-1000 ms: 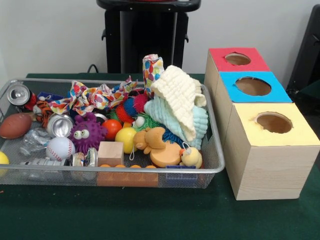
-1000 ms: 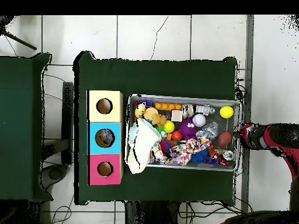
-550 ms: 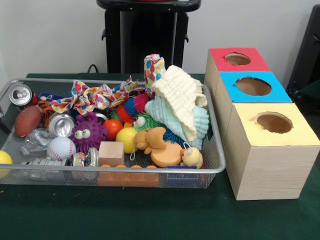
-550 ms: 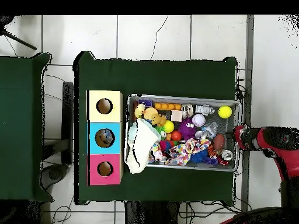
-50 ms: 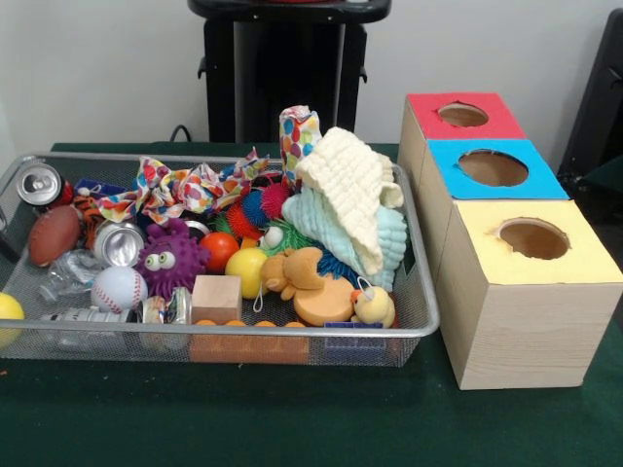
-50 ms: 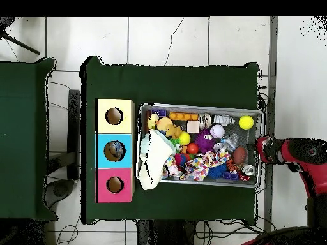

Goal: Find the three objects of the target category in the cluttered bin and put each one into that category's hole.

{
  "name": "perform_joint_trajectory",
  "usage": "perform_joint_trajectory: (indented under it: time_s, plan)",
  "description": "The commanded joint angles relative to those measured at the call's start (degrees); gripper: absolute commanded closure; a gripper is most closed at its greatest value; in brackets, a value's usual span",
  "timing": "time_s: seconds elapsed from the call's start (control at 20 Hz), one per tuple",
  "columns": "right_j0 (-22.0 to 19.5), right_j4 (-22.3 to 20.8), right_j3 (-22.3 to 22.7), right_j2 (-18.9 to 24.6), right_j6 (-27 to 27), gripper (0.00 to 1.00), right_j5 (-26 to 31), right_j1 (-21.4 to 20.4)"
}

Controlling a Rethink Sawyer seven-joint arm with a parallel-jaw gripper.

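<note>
Three wooden boxes with round holes stood in a row beside the wire mesh bin: the red-topped box, the blue-topped box and the yellow-topped box. The pictures did not show which category was the target.

The bin was crowded. A cream waffle cloth lay over a pale blue cloth at about 3 o'clock of the bin in the front view, and it could hide smaller things. A brown toy football leaned at 9 o'clock, near a crushed silver can, with a white baseball just beside it.

In the overhead view the red arm's tool was at the bin's 3 o'clock rim, near the football; I cannot tell if it was open or closed.

I judge the risks as these: the tool could catch on the mesh wall, round balls could roll away under a push, and a loose cloth could drag neighbours out.
</note>
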Motion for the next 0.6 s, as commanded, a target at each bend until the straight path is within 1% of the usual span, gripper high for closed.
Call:
perform_joint_trajectory:
  time_s: [0.05, 0.15, 0.25, 0.4, 0.45, 0.55, 0.6]
  plan:
    - [-0.6, -2.5, 1.9, 5.6, -6.3, 1.0, -0.3, 11.2]
    - [-1.5, -1.6, 3.0, 6.5, -6.5, 1.0, -1.1, 11.6]
    - [-2.3, -0.4, 3.9, 7.3, -6.1, 1.0, -0.6, 11.9]
    - [-2.9, 0.3, 3.3, 8.3, -7.1, 1.0, 2.2, 12.9]
    - [-2.9, 0.2, 3.3, 8.2, -7.0, 1.0, 2.1, 12.8]
    - [-2.6, -0.8, 4.5, 7.7, -6.3, 1.0, -1.8, 11.5]
    - [-1.8, -2.0, 5.1, 6.8, -5.7, 1.0, -3.9, 10.3]
